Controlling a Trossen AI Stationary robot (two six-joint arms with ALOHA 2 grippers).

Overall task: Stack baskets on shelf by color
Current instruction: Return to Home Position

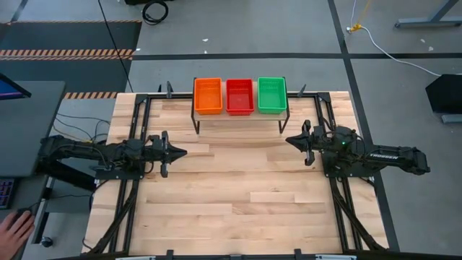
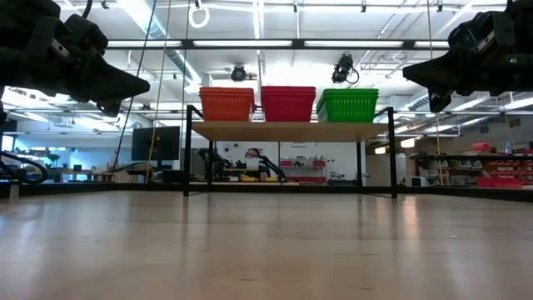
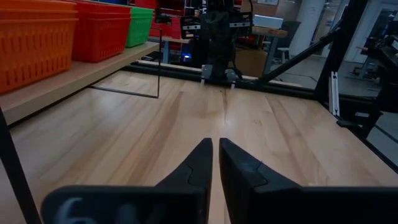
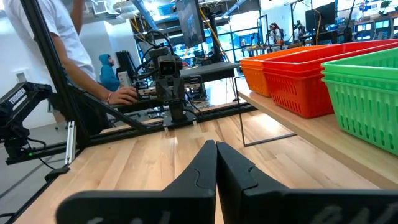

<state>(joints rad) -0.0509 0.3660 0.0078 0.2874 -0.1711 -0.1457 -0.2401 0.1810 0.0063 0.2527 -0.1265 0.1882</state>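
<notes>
Three colour stacks of baskets are sitting side by side on the shelf [image 1: 239, 115] at the far edge of the tabletop [image 1: 238, 195]: the orange stack [image 1: 208, 95] toward my left arm's side, the red stack [image 1: 240, 96] in the middle, the green stack [image 1: 272, 94] toward my right arm's side. Neighbouring stacks are standing just beside each other, and I cannot tell whether they are touching.

Each basket is showing as a small rectangular plastic tub with perforated mesh walls and a thicker solid rim. In my right wrist view the rims are lying in close layers, one basket nested inside the next of its own colour. From above, each top basket is showing only its own gridded floor.

The shelf is carrying them on a pale, smooth wooden board held up by thin black metal legs, whose feet are standing on the tabletop's light, streaky wood planks.

I am holding my left arm [image 1: 101, 153] out over the left side of the tabletop and my right arm [image 1: 375, 154] over the right side, both well apart from the shelf and raised above the wood. My left jaws are pressed together on nothing, their dark pointed tips facing the middle of the tabletop. My right jaws are pressed together on nothing too, facing back at them.
</notes>
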